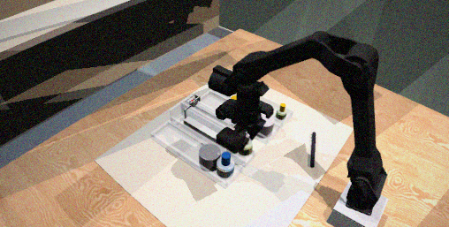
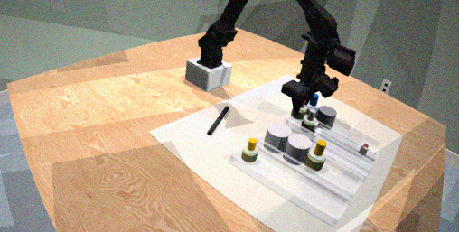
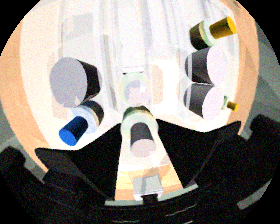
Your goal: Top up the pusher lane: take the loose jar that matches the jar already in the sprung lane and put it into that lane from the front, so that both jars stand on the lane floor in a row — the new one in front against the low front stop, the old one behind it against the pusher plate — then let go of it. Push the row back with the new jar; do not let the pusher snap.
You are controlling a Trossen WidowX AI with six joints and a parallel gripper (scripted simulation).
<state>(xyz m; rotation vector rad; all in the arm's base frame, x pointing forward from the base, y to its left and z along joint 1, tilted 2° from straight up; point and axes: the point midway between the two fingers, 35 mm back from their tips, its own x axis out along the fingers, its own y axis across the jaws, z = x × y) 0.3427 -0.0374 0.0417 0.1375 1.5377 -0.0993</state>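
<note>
My gripper points down at the front of the sprung lane, shut on a jar with a pale body and grey cap. The matching old jar stands directly behind it in the lane; in the top view the gripper hides it. In the wrist view the two jars look close together or touching. A thin plate edge shows behind the old jar. The low front stop and the held jar's base are too hidden to tell whether it stands on the floor.
A blue-capped jar and grey tub stand in the lane to one side. Two grey tubs and yellow-capped jars stand opposite. A dark pen lies on the mat.
</note>
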